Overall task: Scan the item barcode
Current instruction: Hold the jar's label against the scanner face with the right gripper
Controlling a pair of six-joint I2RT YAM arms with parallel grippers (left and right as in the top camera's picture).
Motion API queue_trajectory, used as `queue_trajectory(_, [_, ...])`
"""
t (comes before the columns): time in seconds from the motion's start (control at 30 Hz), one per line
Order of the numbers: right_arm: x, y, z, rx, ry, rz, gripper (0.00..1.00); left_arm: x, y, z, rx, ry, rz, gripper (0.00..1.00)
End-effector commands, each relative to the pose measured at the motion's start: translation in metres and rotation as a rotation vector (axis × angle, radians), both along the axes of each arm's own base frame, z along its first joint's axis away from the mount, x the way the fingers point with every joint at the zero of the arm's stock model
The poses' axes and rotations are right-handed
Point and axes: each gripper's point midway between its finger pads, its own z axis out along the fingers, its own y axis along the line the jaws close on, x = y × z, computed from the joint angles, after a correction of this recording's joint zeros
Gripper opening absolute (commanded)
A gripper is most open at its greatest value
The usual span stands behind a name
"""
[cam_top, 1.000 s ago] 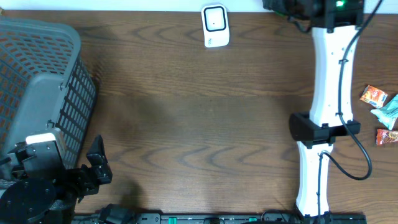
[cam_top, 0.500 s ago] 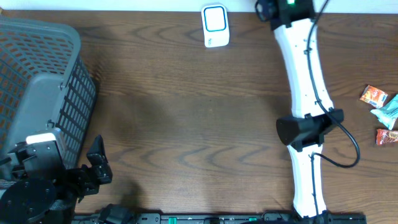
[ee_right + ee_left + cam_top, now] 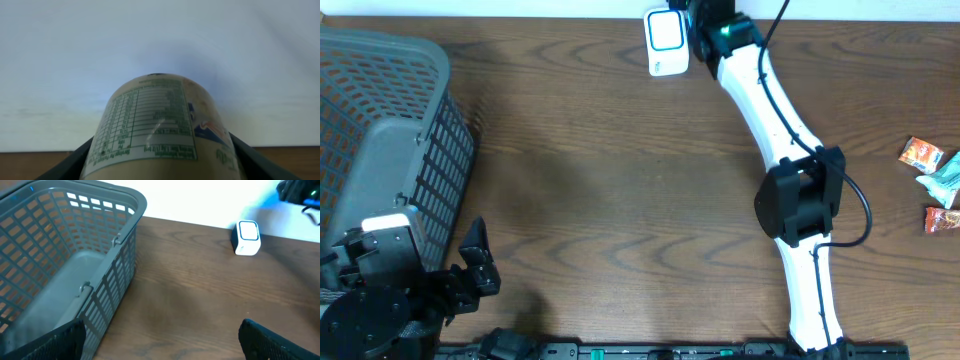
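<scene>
Cream-coloured container [image 3: 160, 125] is the item under inspection; findings are set out by view

Overhead: the right arm [image 3: 765, 95] reaches across the desk [image 3: 620, 180] to its far edge, with the wrist just beside the white scanner [image 3: 666, 42]. What the wrist carries cannot be made out from above. The left fingers [image 3: 478, 262] sit at the near edge, beside the grey basket [image 3: 410, 150]. Snack packets [image 3: 920, 153] lie at the right edge, well apart from the scanner.

Left wrist: the left fingers are spread wide with nothing between them. The scanner stands upright near the back of the desk, its window lit blue.

Right wrist: the container is gripped between the right fingers [image 3: 67, 167], one on each flank, parted to its width. It is held clear of the desk against a pale wall [image 3: 160, 35]. A green-printed nutrition panel faces the camera. No barcode can be told apart in this view.

Assessment of handling: the container is probably light, with a thin, fairly stiff wall that would dent under a hard squeeze. The glossy label looks slippery, and the round body could twist in the grip. It is best held across the middle of the body, on the two flanks, with moderate pressure. That keeps the panel side bare for the scanner window
</scene>
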Motion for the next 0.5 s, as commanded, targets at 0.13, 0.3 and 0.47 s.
queue_trajectory(0.13, [0.005, 0.011, -0.049, -0.039, -0.071, 0.022, 0.58, 0.000, 0.002, -0.002, 0.019, 0.008, 0.007, 0.98])
queue_trajectory(0.3, [-0.002, 0.024, -0.079, -0.097, -0.109, 0.067, 0.58, 0.000, 0.002, -0.002, 0.019, 0.008, 0.007, 0.98])
queue_trajectory(0.47, [-0.004, 0.036, -0.092, -0.160, -0.153, 0.102, 0.57, 0.000, 0.002, -0.002, 0.019, 0.008, 0.007, 0.98])
